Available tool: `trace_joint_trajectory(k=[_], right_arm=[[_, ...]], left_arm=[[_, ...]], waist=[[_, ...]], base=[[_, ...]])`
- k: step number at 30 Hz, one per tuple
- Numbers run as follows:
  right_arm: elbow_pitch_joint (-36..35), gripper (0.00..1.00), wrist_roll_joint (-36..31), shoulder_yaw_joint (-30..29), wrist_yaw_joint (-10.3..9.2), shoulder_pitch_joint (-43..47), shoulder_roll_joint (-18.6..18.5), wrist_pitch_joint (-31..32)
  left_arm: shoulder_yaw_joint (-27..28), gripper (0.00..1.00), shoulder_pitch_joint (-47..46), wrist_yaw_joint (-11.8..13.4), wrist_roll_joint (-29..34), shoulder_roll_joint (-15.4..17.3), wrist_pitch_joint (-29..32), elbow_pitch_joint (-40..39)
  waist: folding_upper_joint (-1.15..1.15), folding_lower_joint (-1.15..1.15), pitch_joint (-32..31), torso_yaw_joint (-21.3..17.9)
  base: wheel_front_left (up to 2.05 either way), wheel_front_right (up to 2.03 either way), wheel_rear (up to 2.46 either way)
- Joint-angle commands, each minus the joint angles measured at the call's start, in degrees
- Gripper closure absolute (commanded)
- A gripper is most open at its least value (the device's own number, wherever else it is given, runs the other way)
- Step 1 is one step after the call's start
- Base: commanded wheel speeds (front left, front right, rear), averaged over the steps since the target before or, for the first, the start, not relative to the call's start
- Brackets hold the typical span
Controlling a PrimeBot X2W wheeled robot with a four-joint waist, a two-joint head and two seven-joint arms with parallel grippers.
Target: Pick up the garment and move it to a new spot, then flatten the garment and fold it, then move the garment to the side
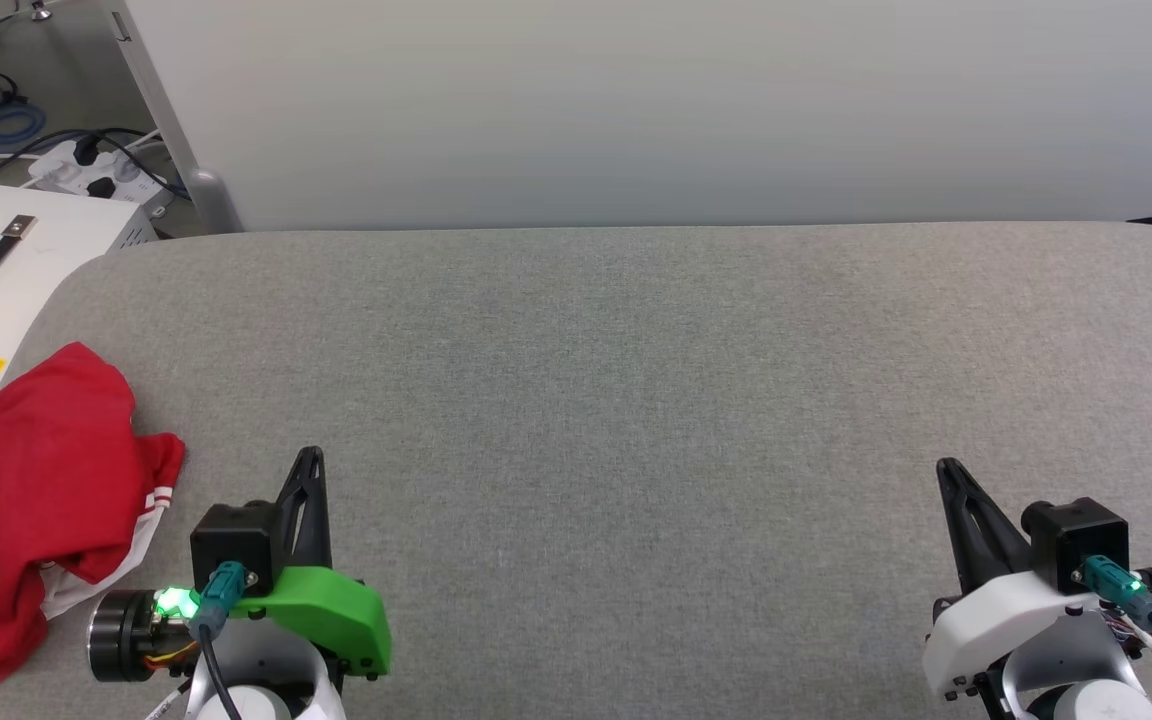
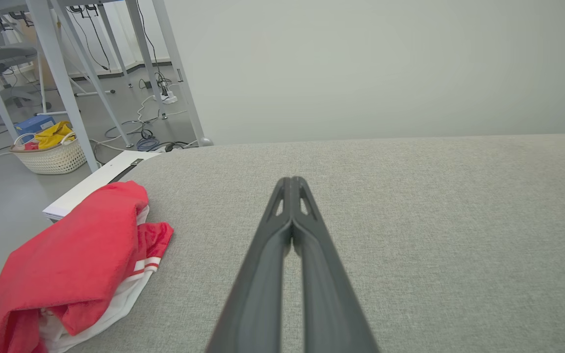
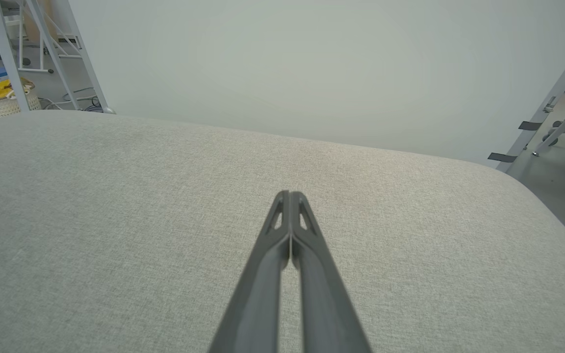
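garment [image 1: 36, 470] crumpled, table [image 1: 636, 400] left edge | left gripper [image 1: 311, 456] closed, empty | right gripper [image 1: 946, 466] likewise

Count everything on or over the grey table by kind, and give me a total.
Garments: 1, the red garment, crumpled at the left edge of the table.
Grippers: 2, the left gripper and the right gripper, both shut.
Total: 3
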Motion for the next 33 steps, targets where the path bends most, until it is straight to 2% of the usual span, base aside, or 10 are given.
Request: trace_joint_trajectory(k=[1,23,24,33], right_arm=[[0.1,1.0,-0.55,0.02,-0.05,-0.92,-0.05,-0.25],[0.1,1.0,-0.55,0.02,-0.05,-0.92,-0.05,-0.25],[0.0,0.0,0.01,0.0,0.0,0.01,0.0,0.0],[0.3,0.0,0.81,-0.15,0.0,0.11,0.0,-0.75]], left_arm=[[-0.02,1.0,0.29,-0.24,0.55,-0.3,-0.05,-0.09],[-0.02,1.0,0.29,-0.24,0.55,-0.3,-0.05,-0.09],[-0.01,0.0,0.0,0.01,-0.01,0.0,-0.02,0.01],[-0.49,0.0,-0.21,-0.2,-0.66,0.0,-0.76,0.44]], waist=[[0.0,0.0,0.0,0.0],[0.0,0.0,0.0,0.0],[0.0,0.0,0.0,0.0],[0.0,0.0,0.0,0.0]], base=[[0.0,0.0,0.0],[0.0,0.0,0.0],[0.0,0.0,0.0],[0.0,0.0,0.0]])
